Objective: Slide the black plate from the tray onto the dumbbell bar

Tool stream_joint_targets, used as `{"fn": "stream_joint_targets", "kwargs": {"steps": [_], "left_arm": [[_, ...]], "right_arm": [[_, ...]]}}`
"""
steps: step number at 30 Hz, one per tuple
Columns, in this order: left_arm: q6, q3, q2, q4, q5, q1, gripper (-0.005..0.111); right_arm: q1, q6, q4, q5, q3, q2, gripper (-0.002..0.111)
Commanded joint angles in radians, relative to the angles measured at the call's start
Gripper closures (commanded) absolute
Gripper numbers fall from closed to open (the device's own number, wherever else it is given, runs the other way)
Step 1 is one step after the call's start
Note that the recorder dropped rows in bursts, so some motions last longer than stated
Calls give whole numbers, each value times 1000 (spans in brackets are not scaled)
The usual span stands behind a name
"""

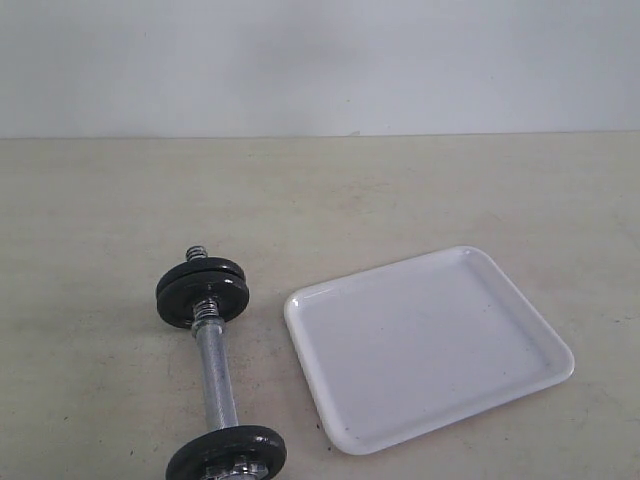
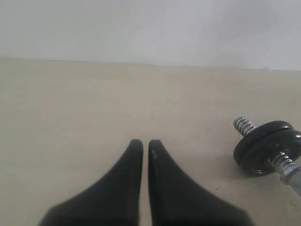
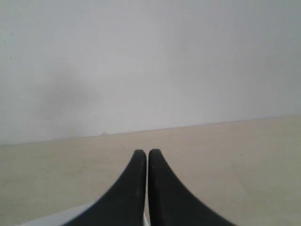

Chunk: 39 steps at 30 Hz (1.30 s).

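While the left end effector and right end effector are pinching narrow, the dumbbell bar is lying by the counter's near edge.

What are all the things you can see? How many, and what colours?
bar: one, shiny silver, lying on the table left of the tray.
discs: black, on the bar; what looks like two together at the far end, one at the near end.
tray: one, white, on the table right of the bar.
table: one, beige, under everything.
wall: one, pale grey, behind the table.
left gripper: one, black, shut, held up above the table.
right gripper: one, black, shut, high above the table.
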Motion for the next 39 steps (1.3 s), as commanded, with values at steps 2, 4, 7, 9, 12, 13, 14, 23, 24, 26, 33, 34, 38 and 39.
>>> {"fn": "stream_joint_targets", "kwargs": {"steps": [2,4,7,9,12,13,14,23,24,26,33,34,38,39], "left_arm": [[6,4,-3,-8,-11,2,102],[6,4,-3,-8,-11,2,102],[6,4,-3,-8,-11,2,102],[6,4,-3,-8,-11,2,102],[6,4,-3,-8,-11,2,102],[6,4,-3,-8,-11,2,102],[6,4,-3,-8,-11,2,102],[6,4,-3,-8,-11,2,102],[6,4,-3,-8,-11,2,102],[6,4,-3,-8,-11,2,102],[6,4,-3,-8,-11,2,102],[6,4,-3,-8,-11,2,102],[6,4,-3,-8,-11,2,102],[6,4,-3,-8,-11,2,102]], "right_arm": [[-2,-3,-9,-11,51,-4,108],[-2,-3,-9,-6,51,-4,108],[-2,-3,-9,28,51,-4,108],[-2,-3,-9,61,51,-4,108],[-2,-3,-9,117,51,-4,108],[-2,-3,-9,141,51,-4,108],[-2,-3,-9,159,51,-4,108],[-2,-3,-24,210,51,-4,108],[-2,-3,-24,210,51,-4,108],[-2,-3,-32,212,51,-4,108],[-2,-3,-32,215,51,-4,108],[-2,-3,-32,215,51,-4,108],[-2,-3,-32,215,51,-4,108],[-2,-3,-32,215,51,-4,108]]}}
